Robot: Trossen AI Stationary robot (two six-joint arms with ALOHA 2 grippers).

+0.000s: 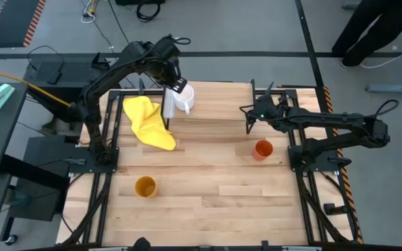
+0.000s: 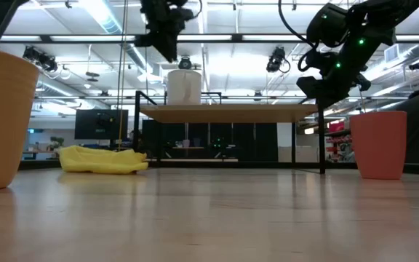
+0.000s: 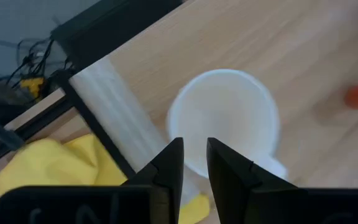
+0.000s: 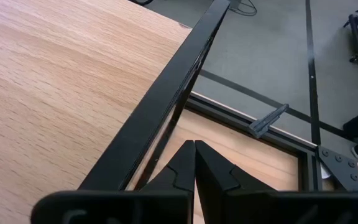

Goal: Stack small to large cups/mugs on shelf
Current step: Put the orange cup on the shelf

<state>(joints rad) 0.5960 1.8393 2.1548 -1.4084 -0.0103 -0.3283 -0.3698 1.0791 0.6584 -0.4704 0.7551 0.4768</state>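
White mug point(image 1: 184, 98) standing upright on the shelf point(image 1: 215, 104) at its left end, next to the white strip point(image 3: 114, 112); handle pointing toward the near side of the table point(image 1: 201, 202). Seen level in the low view, mug point(image 2: 183, 87) sitting on top of the shelf board point(image 2: 228, 112), nothing stacked in it.

Left gripper point(image 1: 175, 84) hovering just above the mug, over the rim side nearest the strip. Fingers point(image 3: 166, 165) standing a narrow gap apart, holding nothing; mug rim point(image 3: 222, 121) lying clear beyond the fingertips, not touched.

Right gripper point(image 1: 250, 118) hanging over the right end of the shelf, near its black frame edge point(image 4: 160, 99). Fingers point(image 4: 182, 165) pressed together, tips meeting, nothing between them.

Orange-red cup point(image 1: 262, 149) standing upright on the table, right side, just in front of the shelf and under the right arm. Yellow-orange cup point(image 1: 145, 186) standing upright on the table, left of centre, well apart from the shelf. Both cups off the shelf.

Yellow cloth point(image 1: 147, 122) lying crumpled on the table, partly under the left end of the shelf, just beside the mug when viewed from above.

Person's legs point(image 1: 368, 31) showing on the floor beyond the table's far right corner.
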